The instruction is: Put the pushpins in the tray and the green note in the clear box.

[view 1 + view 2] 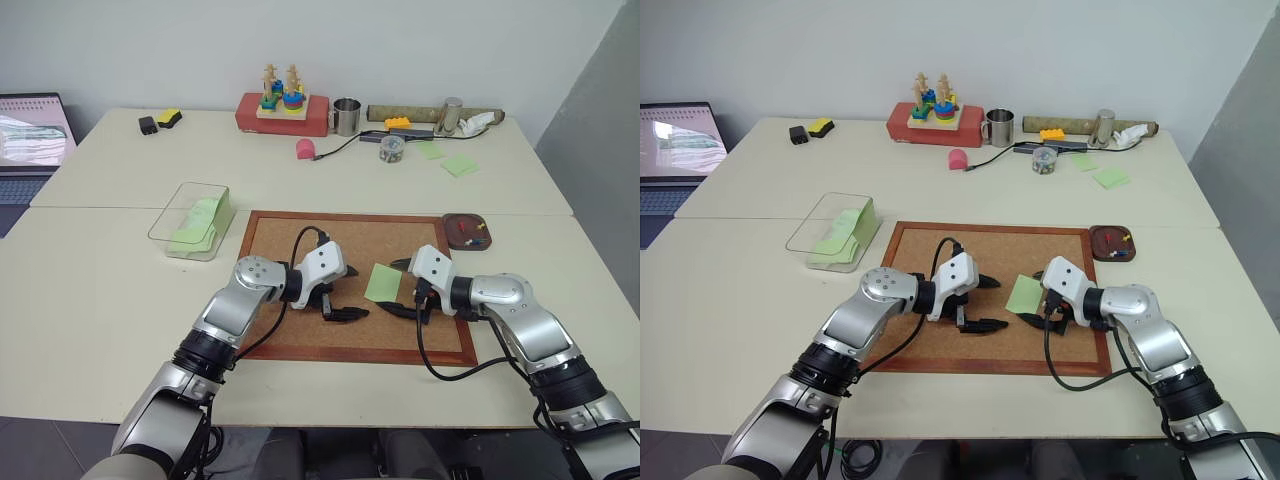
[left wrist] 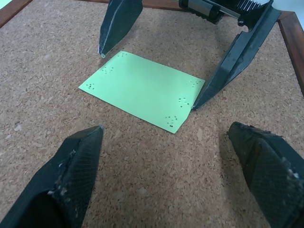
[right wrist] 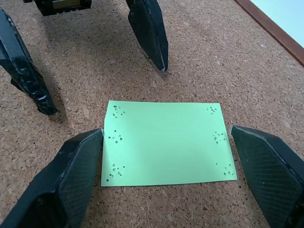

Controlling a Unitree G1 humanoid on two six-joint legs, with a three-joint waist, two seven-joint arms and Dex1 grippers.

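Note:
The green note (image 1: pixel 382 282) lies flat on the corkboard (image 1: pixel 300 340), its corners dotted with pin holes. My right gripper (image 3: pixel 166 133) is open, its two fingers low on either side of the note (image 3: pixel 166 142) with their tips at its edges. My left gripper (image 1: pixel 352 293) faces it from the other side, open and empty, a little short of the note (image 2: pixel 142 88). The pushpins (image 1: pixel 470 232) lie in the small brown tray (image 1: pixel 448 222) off the board's far right corner. The clear box (image 1: pixel 165 222) stands to the board's far left with green notes inside.
Along the far table edge stand a red box with a stacking toy (image 1: pixel 283 110), a metal cup (image 1: pixel 346 116), a pink object (image 1: pixel 305 149), a small jar (image 1: pixel 392 148) and loose green notes (image 1: pixel 460 165). A laptop (image 1: pixel 30 140) sits at far left.

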